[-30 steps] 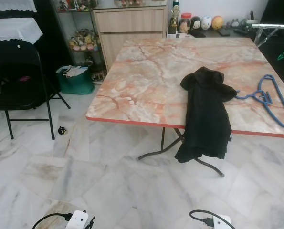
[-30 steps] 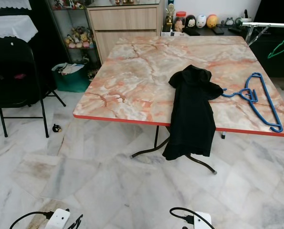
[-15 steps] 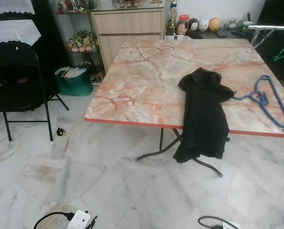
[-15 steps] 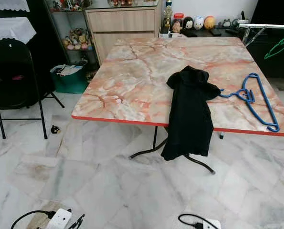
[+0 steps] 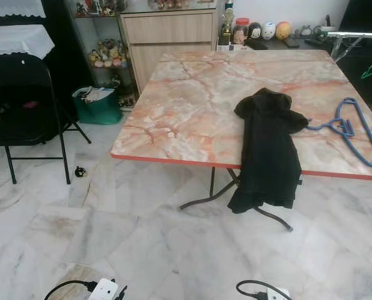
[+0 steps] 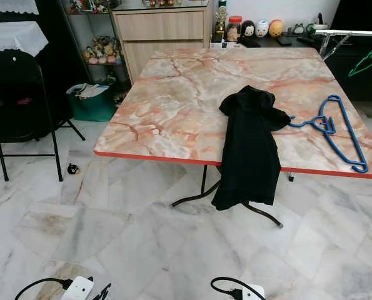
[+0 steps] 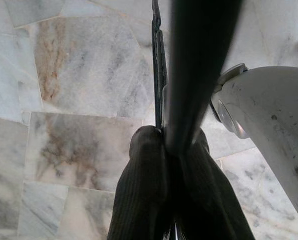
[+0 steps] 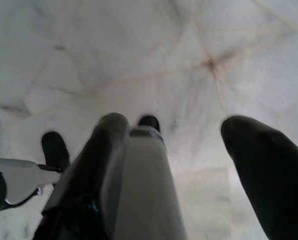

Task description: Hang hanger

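Note:
A blue hanger (image 5: pixel 354 128) lies flat near the right edge of the marble-topped table (image 5: pixel 198 106). A black garment (image 5: pixel 267 147) is draped over the table's front edge, its lower half hanging toward the floor. Far right, a green hanger (image 6: pixel 367 59) hangs by a metal rail (image 5: pixel 354 35). Both arms hang low, well short of the table. In the left wrist view my left gripper (image 7: pixel 164 145) points at the floor, its fingers pressed together. In the right wrist view my right gripper (image 8: pixel 189 145) is open over the marble floor, holding nothing.
A black folding chair (image 5: pixel 23 106) stands at the left, with a green basket (image 5: pixel 98 103) and a wooden cabinet (image 5: pixel 170 37) behind. The table's metal legs (image 5: pixel 236 200) curve out under its front edge. Open marble floor lies between me and the table.
The head views have swayed slightly, so the camera moved. The hanger and the garment lie as before. The white part at the bottom right edge shifted a little.

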`<state>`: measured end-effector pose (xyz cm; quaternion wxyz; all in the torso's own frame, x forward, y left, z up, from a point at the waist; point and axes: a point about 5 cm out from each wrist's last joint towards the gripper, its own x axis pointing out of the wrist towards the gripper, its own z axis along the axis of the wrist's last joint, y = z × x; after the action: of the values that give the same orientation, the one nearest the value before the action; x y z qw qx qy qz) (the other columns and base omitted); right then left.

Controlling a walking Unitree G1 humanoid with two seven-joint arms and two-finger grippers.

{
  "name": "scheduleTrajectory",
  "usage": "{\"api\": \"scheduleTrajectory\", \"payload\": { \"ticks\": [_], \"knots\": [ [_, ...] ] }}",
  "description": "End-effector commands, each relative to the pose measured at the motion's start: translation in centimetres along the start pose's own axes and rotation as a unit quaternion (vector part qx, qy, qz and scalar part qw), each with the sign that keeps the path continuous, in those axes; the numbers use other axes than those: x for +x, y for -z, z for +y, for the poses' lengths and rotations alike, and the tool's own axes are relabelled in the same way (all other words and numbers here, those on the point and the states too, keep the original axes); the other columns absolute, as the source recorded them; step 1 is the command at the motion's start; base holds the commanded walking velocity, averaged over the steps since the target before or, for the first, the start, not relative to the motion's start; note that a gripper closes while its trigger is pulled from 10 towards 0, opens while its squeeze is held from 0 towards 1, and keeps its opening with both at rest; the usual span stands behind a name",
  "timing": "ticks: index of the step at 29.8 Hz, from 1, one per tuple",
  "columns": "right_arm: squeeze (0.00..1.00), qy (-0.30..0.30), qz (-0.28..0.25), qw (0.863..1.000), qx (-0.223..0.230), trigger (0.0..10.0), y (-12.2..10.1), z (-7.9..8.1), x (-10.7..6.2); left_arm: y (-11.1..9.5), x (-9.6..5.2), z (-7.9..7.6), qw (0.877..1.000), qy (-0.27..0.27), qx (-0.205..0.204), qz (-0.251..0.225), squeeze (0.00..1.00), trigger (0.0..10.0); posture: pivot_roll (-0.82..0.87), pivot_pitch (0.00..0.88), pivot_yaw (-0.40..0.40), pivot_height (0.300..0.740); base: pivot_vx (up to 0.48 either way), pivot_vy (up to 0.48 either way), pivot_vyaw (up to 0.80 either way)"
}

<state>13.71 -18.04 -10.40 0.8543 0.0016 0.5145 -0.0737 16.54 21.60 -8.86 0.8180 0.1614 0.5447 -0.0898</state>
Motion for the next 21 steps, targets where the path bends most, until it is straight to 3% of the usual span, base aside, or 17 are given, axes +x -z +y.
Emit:
{"api": "scheduleTrajectory", "payload": {
  "ticks": [1,7,21],
  "knots": [
    [0.0,0.0,0.0,1.0,-0.001,10.0,-0.07,0.2,0.01,0.13,-0.09,0.57,1.0,-0.008,0.005,0.003,0.0,10.0,0.0,0.0,0.065,0.74,0.0,-0.266,0.0],
    [0.0,0.001,-0.008,1.0,0.0,10.0,-0.73,0.79,0.09,0.02,-0.08,0.58,1.0,-0.008,0.002,0.002,0.0,10.0,0.0,0.0,0.067,0.74,0.0,-0.293,0.0],
    [0.0,0.004,-0.015,1.0,-0.001,10.0,-0.84,-0.16,0.11,-0.18,-0.07,0.58,1.0,-0.006,0.0,0.002,0.0,10.0,0.0,0.0,0.068,0.74,0.0,-0.329,0.0]
  ]
}}
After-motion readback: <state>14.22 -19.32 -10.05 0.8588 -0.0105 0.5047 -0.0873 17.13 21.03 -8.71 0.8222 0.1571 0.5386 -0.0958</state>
